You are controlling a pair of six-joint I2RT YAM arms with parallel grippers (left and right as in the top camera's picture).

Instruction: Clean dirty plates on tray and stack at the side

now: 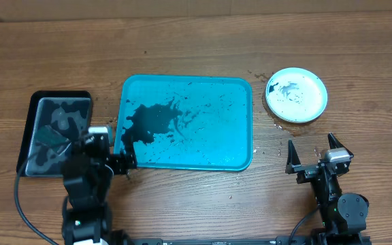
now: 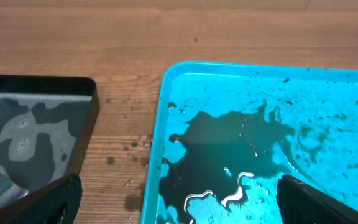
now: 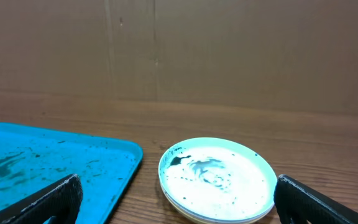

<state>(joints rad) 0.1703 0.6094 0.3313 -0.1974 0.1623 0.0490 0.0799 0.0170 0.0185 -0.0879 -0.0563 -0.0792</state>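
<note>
Standing at the near edge of the table (image 1: 182, 37), both sets of jaws were spread wide and empty. The left gripper (image 2: 179, 190) straddled the near-left corner of the tray (image 1: 226, 139). One of its fingers was by the black tray (image 1: 27, 133) and the other over the dark puddle (image 1: 152, 122) (which pooled against the tray's left rim). The right gripper (image 1: 312, 155) stood over bare wood, right of the tray's near-right corner, with open table on every side.

The plates (image 1: 296, 95) lay stacked beyond it, off the tray, just past its far-right corner. The white top one carried black smears, and a pale rim showed beneath it. Small dark drops (image 1: 278, 126) speckled the wood between tray and plates. Farther back, the wood-grain surface ran on to a plain brown board (image 3: 229, 50).
</note>
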